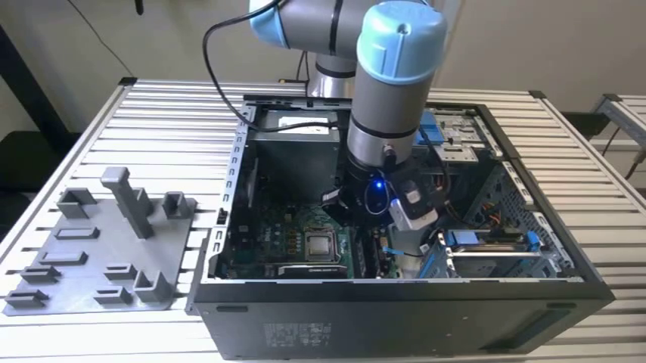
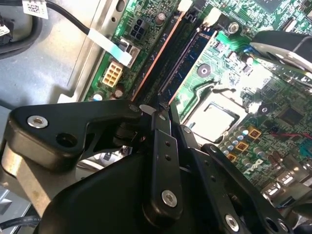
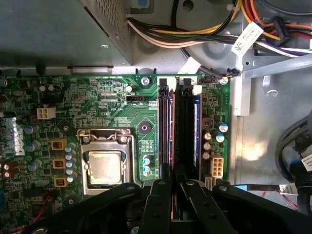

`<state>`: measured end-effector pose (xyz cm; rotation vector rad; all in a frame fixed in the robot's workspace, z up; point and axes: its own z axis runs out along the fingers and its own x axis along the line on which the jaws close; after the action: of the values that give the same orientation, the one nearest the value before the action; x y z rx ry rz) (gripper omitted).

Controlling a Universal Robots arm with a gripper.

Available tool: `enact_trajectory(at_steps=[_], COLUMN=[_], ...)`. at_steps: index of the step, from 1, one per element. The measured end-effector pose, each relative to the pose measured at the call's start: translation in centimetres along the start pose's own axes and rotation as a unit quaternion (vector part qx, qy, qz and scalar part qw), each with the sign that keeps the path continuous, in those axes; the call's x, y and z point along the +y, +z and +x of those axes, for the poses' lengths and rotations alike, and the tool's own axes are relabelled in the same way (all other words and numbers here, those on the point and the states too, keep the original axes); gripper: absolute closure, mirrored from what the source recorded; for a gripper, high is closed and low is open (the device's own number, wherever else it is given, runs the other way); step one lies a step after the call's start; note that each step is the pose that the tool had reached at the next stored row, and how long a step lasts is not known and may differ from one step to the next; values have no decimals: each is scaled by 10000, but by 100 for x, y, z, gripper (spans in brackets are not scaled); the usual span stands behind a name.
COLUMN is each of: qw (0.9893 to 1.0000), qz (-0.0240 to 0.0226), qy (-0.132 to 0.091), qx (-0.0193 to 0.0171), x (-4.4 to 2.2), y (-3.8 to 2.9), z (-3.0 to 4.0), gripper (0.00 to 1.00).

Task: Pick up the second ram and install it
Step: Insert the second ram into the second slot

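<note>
- You see the black metal gripper (image 3: pixel 171 195) low inside the open computer case (image 1: pixel 404 299), its flat fingers (image 2: pixel 162 146) drawn nearly together over the memory slots.
- The second ram (image 3: pixel 196 129), a slim dark stick, stands on edge in a slot near the green motherboard's (image 3: pixel 112 100) edge; whether the fingers grip it, you cannot tell.
- The square silver chip (image 3: pixel 105 167) sits beside the slots.
- Cable tags (image 3: pixel 247 38) carry print too small to read.

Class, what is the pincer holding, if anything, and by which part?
It cannot be told. The pincer is low over a ram stick standing in the motherboard, but no hold is plainly shown.
</note>
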<state>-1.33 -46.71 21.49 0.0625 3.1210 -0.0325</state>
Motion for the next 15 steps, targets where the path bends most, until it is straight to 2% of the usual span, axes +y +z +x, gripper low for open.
enact_trajectory(at_steps=[15], qw=[10000], qz=[2], qy=[-1], qx=[0], x=[1], y=[50], z=[1], gripper=[86])
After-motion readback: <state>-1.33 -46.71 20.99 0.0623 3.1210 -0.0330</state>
